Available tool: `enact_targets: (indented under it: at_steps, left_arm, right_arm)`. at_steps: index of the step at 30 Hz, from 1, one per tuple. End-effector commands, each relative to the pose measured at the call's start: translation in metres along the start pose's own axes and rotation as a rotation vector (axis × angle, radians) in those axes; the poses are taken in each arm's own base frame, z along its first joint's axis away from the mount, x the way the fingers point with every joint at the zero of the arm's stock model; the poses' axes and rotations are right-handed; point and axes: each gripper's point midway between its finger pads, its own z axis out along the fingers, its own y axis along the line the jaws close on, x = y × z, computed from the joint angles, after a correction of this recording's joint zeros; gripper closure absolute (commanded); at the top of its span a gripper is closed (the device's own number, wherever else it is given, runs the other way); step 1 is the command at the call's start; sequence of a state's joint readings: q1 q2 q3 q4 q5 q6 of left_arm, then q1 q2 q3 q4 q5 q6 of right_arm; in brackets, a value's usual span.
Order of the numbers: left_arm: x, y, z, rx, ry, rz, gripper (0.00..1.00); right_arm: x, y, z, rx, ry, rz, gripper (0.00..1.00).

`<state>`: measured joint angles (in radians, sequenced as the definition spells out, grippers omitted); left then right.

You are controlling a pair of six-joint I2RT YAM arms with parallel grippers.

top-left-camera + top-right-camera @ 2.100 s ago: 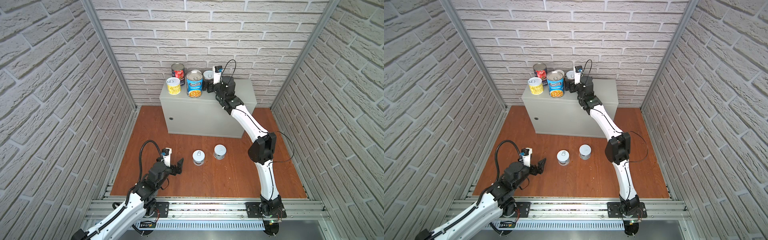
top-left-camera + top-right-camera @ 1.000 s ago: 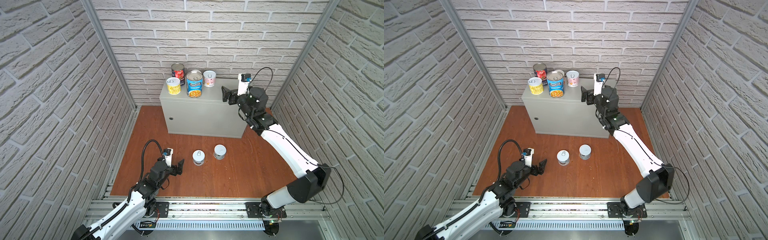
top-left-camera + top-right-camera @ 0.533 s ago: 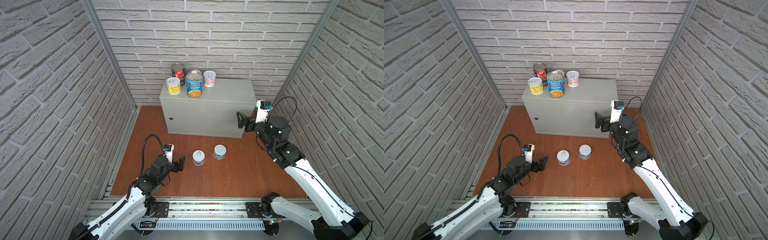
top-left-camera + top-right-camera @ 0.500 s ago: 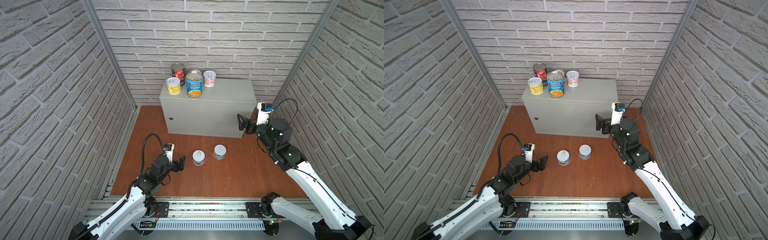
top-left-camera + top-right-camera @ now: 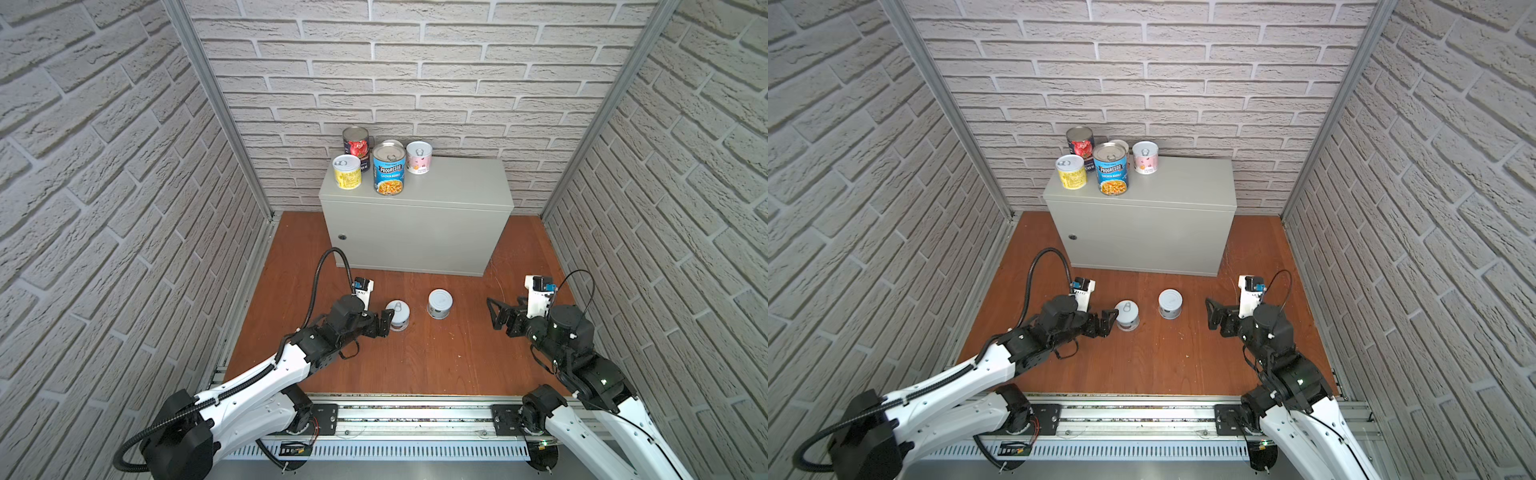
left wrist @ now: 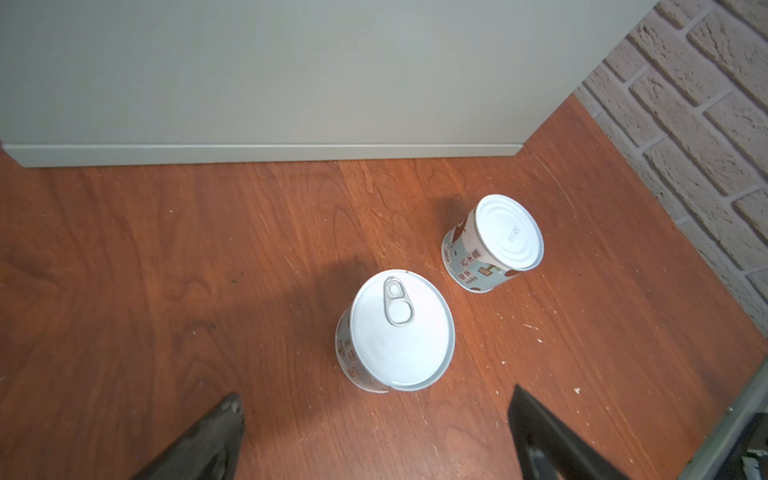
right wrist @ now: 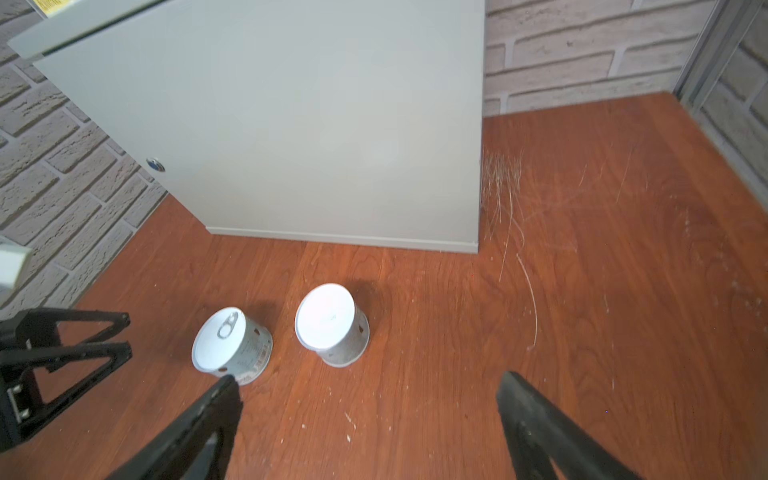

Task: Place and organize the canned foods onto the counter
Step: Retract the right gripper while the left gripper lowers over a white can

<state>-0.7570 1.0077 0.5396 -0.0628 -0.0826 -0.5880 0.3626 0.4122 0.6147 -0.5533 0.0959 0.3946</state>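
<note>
Light-grey metal counter (image 5: 436, 183), against the back wall in both top views: red-tomato tin (image 5: 356, 147), short yellow tin (image 5: 347, 171), blue Progresso tin (image 5: 389, 169), pale pink tin (image 5: 419, 156), and a fifth tin (image 5: 395, 143) mostly hidden behind the Progresso.

Reddish wooden floor (image 5: 415, 365): two short pale tins, upright, near each other.
- Pull-tab tin (image 6: 401, 330): just ahead of the left gripper (image 6: 375, 398), jaws wide apart, empty.
- Plain-top tin (image 7: 328, 322): well apart from the right gripper (image 7: 368, 379), jaws likewise spread, holding nothing.

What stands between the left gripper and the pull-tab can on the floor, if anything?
Nothing visible does. The left gripper is open and faces the pull-tab can directly; only bare floor lies between them.
</note>
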Motion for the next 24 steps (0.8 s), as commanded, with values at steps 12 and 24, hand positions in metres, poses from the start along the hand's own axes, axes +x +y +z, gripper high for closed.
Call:
enact_targets:
  at_steps: [12,24]
  left_arm:
    - [0.008,-0.033,0.036,0.059,0.237,-0.005,0.02]
    - [0.023,-0.039,0.06,0.015,0.331,0.059,0.02]
  right_arm:
    - [0.055,-0.016,-0.006,-0.021,0.049,0.148,0.03]
    - [0.06,-0.013,0.008,-0.021,0.09,0.145,0.04]
